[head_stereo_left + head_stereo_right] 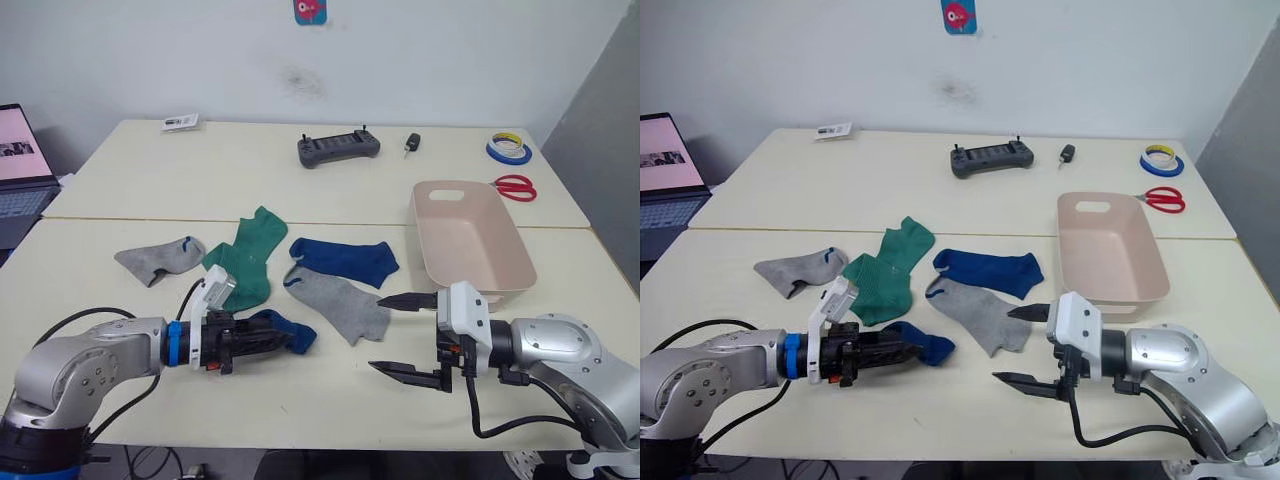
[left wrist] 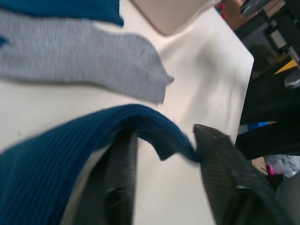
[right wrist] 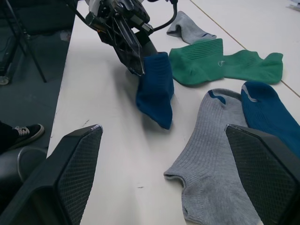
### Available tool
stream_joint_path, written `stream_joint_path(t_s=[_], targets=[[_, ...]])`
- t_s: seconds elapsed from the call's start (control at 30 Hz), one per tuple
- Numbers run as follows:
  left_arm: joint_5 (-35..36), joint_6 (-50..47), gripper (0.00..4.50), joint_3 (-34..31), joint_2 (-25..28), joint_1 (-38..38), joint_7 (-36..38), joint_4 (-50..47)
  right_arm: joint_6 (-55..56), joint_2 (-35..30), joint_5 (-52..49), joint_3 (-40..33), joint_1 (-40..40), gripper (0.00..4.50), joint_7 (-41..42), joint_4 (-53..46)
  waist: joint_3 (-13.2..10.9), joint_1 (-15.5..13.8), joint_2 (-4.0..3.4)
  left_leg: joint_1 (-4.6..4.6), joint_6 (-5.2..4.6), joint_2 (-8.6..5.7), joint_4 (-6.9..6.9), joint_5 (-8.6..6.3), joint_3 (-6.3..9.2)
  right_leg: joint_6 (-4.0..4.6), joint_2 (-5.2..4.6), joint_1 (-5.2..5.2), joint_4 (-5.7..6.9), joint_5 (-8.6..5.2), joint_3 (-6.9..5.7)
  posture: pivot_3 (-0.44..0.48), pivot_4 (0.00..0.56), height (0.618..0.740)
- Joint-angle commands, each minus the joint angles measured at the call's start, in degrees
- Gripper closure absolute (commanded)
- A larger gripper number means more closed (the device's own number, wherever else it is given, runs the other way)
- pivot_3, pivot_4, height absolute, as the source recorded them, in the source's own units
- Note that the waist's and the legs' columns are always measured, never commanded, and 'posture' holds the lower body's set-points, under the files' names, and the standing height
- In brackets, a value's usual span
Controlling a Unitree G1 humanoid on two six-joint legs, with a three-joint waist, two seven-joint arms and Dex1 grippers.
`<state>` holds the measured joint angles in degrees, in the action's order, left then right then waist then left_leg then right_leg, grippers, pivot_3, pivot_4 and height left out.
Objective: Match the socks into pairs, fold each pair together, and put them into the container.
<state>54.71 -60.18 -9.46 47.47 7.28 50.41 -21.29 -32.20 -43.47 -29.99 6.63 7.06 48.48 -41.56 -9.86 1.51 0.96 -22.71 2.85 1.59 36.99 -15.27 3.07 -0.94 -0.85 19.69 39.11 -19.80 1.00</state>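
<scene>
Left gripper (image 1: 262, 338) opening at dark blue sock (image 1: 290, 332); container (image 1: 468, 240) empty.

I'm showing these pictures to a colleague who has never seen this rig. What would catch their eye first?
Probably the left gripper, partly open at a dark blue ankle sock at the near edge of the cream table. Next, the right gripper, fingers wide open beside a flat grey sock. Behind it sits the empty pale pink plastic tub.
</scene>
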Motion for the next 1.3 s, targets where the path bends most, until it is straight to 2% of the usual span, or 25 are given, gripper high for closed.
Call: stream_joint_path(t_s=[0.03,0.13,0.17,0.23,0.4,0.5,0.67,0.8,1.07,1.3], targets=[[1.69,0.16,1.14,-2.68,0.83,0.31,1.02,-0.28,0.98,-0.3,0.96,0.01,-0.71,0.0,-0.5,-2.3,0.0,0.02,0.0,0.0,0.0,0.0,0.0,0.0,0.0,0.0,0.0,0.0,0.0,0.0,0.0,0.0,0.15,0.74],[2.0,-0.04,0.21,-4.0,3.76,-0.71,3.82,-0.14,1.16,0.26,1.68,0.69,-0.89,0.0,-0.95,-2.46,0.0,0.11,0.0,-0.01,0.0,0.01,-0.01,0.0,0.0,0.0,0.01,0.01,-0.01,0.0,-0.01,0.0,0.15,0.74],[2.2,-0.1,0.02,-4.99,5.14,-1.12,5.18,0.26,1.33,0.91,2.22,1.29,-0.7,0.0,-1.47,-2.27,0.0,0.17,0.0,0.0,0.0,0.01,-0.01,0.0,0.0,0.0,0.01,0.02,0.0,0.0,0.0,0.0,0.15,0.74],[0.95,1.59,0.02,-6.37,8.52,-2.59,8.82,0.54,1.54,2.3,3.31,2.54,-0.09,0.0,-2.84,-1.68,0.0,0.23,0.0,0.02,0.01,0.03,-0.02,0.0,0.01,0.0,0.04,0.02,0.02,0.0,-0.01,0.0,0.15,0.74],[-7.75,12.36,0.02,-9.69,15.35,-9.5,17.71,2.76,2.48,5.87,7.86,6.55,1.83,0.0,-5.82,0.15,-0.03,0.22,-0.05,0.05,0.03,0.01,-0.03,0.02,-0.05,0.0,0.02,0.04,0.02,0.0,0.04,0.0,0.15,0.74],[-12.22,18.27,0.02,-11.67,17.26,-14.62,22.12,4.6,4.95,6.42,12.83,10.8,3.05,0.0,-5.49,1.92,-0.05,0.18,-0.08,0.05,0.03,0.03,-0.05,0.02,-0.05,0.0,0.03,0.07,0.01,0.0,0.02,0.0,0.15,0.74],[-16.38,25.39,0.02,-14.47,16.73,-20.22,26.78,6.72,19.93,5.12,27.87,20.33,4.58,0.0,-3.81,10.2,-0.03,0.03,-0.05,-0.05,0.02,0.03,-0.05,0.01,-0.09,0.01,0.02,0.36,0.0,-0.01,0.03,0.0,0.15,0.74],[-19.98,33.12,0.02,-14.95,16.12,-23.36,30.98,7.63,29.4,7.16,34.68,25.3,5.76,0.0,-3.25,16.6,-0.02,0.12,-0.03,-0.07,0.02,0.03,-0.04,0.01,-0.15,0.01,0.03,0.32,0.04,0.0,0.06,0.0,0.15,0.74],[-23.9,40.55,0.02,-13.42,13.82,-24.61,32.04,9.47,35.8,9.63,33.18,26.43,6.04,0.0,2.2,20.76,0.0,0.1,-0.01,-0.06,0.02,0.04,0.0,0.01,-0.16,0.02,0.04,0.32,0.23,0.0,0.04,0.0,0.15,0.74],[-32.17,49.07,0.02,-10.23,10.79,-20.97,26.73,16.47,37.07,16.17,32.82,26.77,9.11,0.0,3.6,27.19,0.02,0.21,0.04,0.0,0.01,0.07,0.0,0.01,-0.17,0.04,0.11,0.38,0.45,-0.01,0.03,0.0,0.15,0.74]])
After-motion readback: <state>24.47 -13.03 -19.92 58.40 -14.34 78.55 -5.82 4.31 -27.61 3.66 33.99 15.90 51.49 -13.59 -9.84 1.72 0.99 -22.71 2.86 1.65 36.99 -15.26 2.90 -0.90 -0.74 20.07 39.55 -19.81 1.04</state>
